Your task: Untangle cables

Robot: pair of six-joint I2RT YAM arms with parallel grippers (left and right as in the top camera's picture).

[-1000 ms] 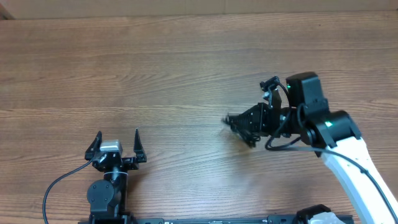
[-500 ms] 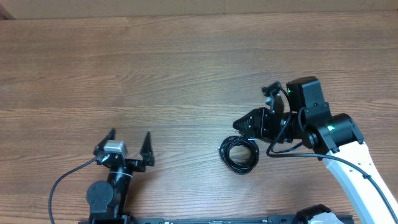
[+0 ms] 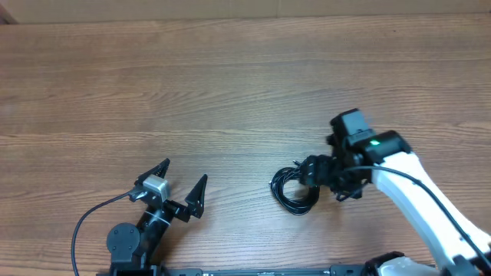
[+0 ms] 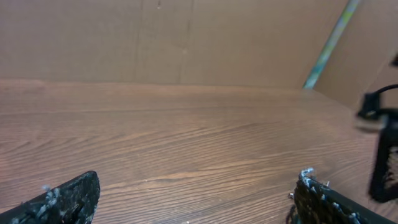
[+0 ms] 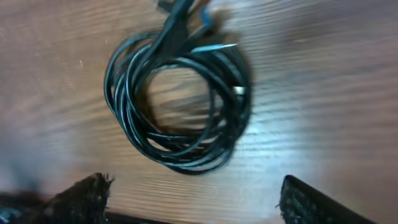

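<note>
coiled cables, top cut off, seemingly tangled

Soft, even light from above keeps the brown wood-grain table bright in the overhead view, without glare. The right wrist view is motion-blurred; the coil of thin black cables throws a dim shadow to its far right. The left wrist view is soft, hazy far off

Smooth, glossy cables (plastic sheathing) on a matt wood-grain table.
</note>
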